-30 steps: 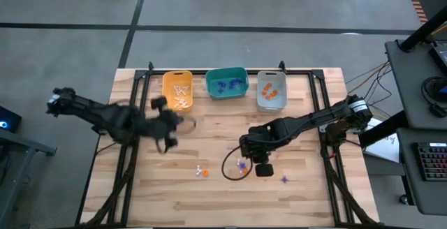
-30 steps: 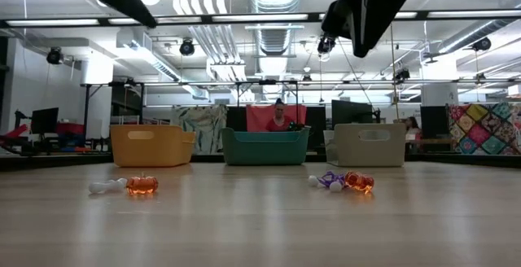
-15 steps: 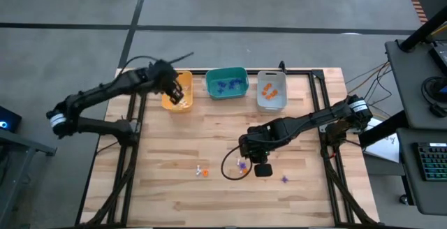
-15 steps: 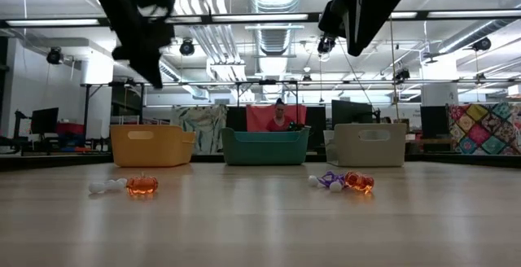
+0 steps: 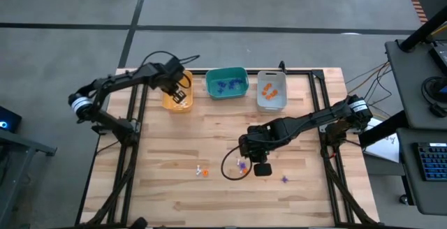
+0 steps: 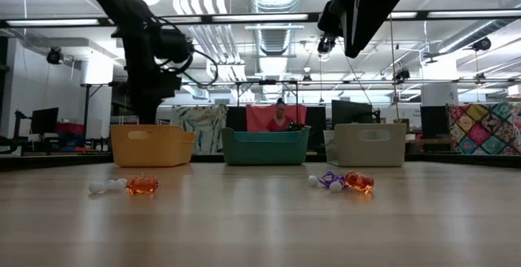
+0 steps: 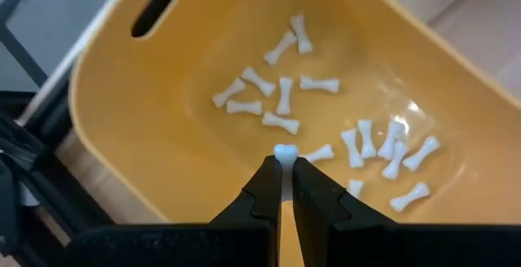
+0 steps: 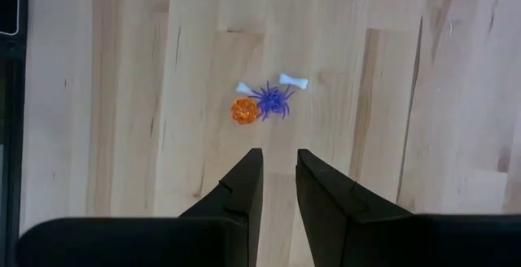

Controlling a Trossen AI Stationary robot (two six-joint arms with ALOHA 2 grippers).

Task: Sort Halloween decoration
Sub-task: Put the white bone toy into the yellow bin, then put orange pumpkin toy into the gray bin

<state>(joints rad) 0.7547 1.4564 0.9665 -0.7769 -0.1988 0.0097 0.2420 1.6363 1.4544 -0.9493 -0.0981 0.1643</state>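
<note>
Since a second ago my left arm has swung from the table's middle up to the yellow bin (image 5: 177,89) at eleven o'clock, where my left gripper (image 7: 282,167) now hangs, pinched tight on a white bone (image 7: 284,152) above the other bones. My right gripper (image 8: 278,173) hovers near the table's centre with its fingers a little apart and empty. Toward twelve o'clock of it in its wrist view lie an orange pumpkin (image 8: 242,111), a purple spider (image 8: 271,100) and two white bones (image 8: 294,80).

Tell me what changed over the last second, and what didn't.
The left gripper, shut on a white bone, swung from mid-table to above the yellow bin. The right gripper stayed open above the purple spider; the trinkets on the table did not move.
</note>
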